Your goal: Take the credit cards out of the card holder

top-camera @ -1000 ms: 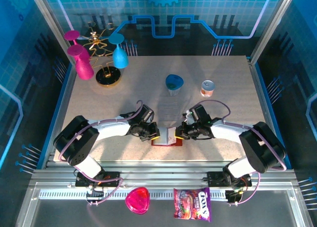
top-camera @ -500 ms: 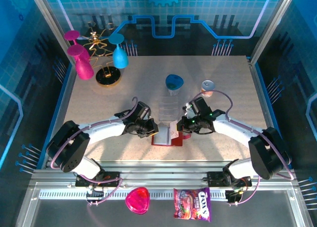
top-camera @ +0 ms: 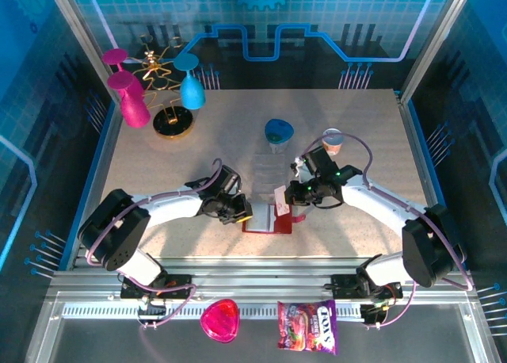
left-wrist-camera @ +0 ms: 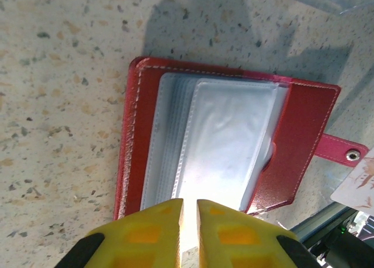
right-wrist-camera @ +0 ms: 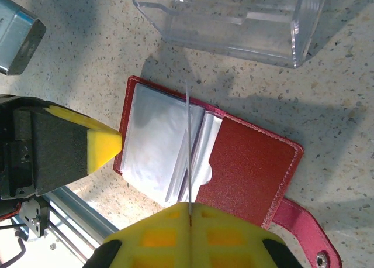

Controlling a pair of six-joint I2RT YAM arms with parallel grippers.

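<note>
The dark red card holder (top-camera: pixel 268 219) lies open on the table, its pale clear pockets (left-wrist-camera: pixel 222 139) facing up and its strap tab (left-wrist-camera: pixel 343 151) off to one side. My right gripper (top-camera: pixel 290 195) is shut on a pale pinkish-white credit card (top-camera: pixel 280 196), held above the holder. In the right wrist view that card (right-wrist-camera: pixel 187 145) stands edge-on between the yellow fingers (right-wrist-camera: pixel 155 236), over the holder (right-wrist-camera: pixel 248 162). My left gripper (top-camera: pixel 242 213) sits at the holder's left edge, fingers (left-wrist-camera: pixel 146 233) shut to a thin slit over the pocket edge.
A clear plastic tray (top-camera: pixel 267 171) stands just behind the holder, with a blue dish (top-camera: pixel 278 131) and a small can (top-camera: pixel 333 140) further back. A glass rack (top-camera: pixel 170 121) is at the back left. A pink heart dish (top-camera: pixel 219 319) and candy bag (top-camera: pixel 307 326) lie below the table's near edge.
My right gripper has risen and drawn back from the holder with the pale card in it. The left gripper stays at the holder's left edge.
</note>
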